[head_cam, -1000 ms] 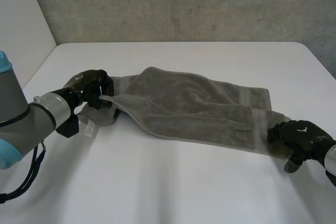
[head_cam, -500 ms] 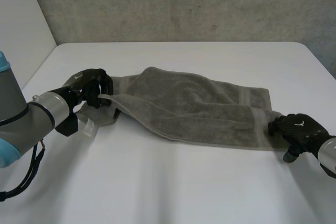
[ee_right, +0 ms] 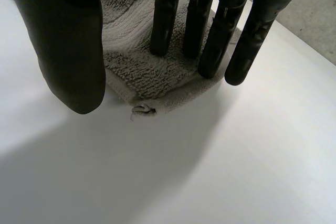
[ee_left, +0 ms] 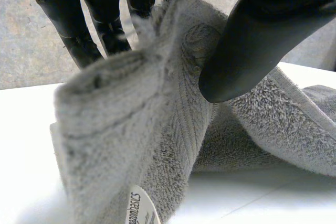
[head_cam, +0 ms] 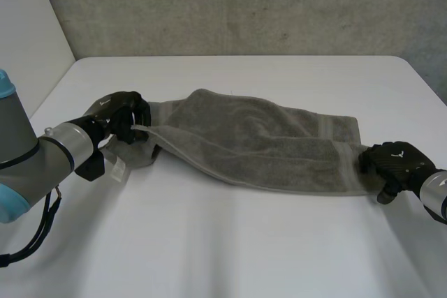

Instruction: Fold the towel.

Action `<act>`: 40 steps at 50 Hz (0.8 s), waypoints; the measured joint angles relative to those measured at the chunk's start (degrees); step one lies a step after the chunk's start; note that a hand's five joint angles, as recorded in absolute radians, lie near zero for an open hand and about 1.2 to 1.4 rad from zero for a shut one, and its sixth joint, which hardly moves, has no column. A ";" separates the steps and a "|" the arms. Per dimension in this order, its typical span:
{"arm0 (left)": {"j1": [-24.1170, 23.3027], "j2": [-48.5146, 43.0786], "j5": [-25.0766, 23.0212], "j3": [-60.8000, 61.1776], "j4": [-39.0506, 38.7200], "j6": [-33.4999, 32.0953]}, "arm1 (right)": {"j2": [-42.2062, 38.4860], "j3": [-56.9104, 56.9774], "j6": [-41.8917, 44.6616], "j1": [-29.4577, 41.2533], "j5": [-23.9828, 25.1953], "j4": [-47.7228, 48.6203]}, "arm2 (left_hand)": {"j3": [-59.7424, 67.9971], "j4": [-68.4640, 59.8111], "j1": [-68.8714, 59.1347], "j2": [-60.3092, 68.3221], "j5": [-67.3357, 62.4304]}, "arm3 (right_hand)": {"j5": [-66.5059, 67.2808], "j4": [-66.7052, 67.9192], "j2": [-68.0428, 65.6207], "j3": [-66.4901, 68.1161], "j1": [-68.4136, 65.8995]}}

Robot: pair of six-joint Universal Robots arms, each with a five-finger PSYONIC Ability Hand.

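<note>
Fingers [ee_left: 105, 24] of the left hand [head_cam: 119, 113]: curled down behind one short end of the towel [head_cam: 258, 144], with the left thumb [ee_left: 252, 51] pressed into the terry from the other side. Pinches that end into a bunched ridge, raised above the desk [head_cam: 244, 256]. Grips tight, no gap between thumb tip and cloth. White label [ee_left: 139, 211] hanging from the towel's hem just below the pinched fold, its print too partial to read.

Fingers [ee_right: 210, 30] of the right hand [head_cam: 394, 162]: straight and slightly spread, tips set down on the towel's opposite end, at its corner. Rests on the terry strip between the ribbed border band and the towel's end, curling round nothing. Right thumb [ee_right: 73, 51] apart from them, just off the towel's edge, over bare desk; cannot tell whether its tip touches the surface. Small loose thread [ee_right: 143, 110] at the towel's corner, between thumb and fingers.

Towel grey, lying lengthwise on the desk between the two hands, loosely doubled along its length, with rumpled creases in the middle. Left arm [head_cam: 42, 158], grey with a light-blue cap, reaching to the towel from beyond its pinched end. Rough grey wall [head_cam: 244, 5] beyond the towel's far long edge.
</note>
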State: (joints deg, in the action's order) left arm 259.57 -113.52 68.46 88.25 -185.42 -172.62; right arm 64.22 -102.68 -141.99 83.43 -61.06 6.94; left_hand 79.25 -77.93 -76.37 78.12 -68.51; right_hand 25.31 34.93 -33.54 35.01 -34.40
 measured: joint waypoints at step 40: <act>0.06 -0.13 0.00 0.21 -1.51 0.00 | -5.33 6.75 0.23 3.99 -3.93 1.06 | 0.00 0.00 0.00 0.00 0.00 | 4.75 5.34 -7.43 5.14 -6.44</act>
State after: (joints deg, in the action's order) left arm 259.63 -113.64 68.47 88.46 -186.93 -172.62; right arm 58.89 -95.93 -141.76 87.42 -64.98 8.01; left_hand 79.25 -77.93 -76.37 78.12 -68.51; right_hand 30.06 40.27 -40.97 40.15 -40.84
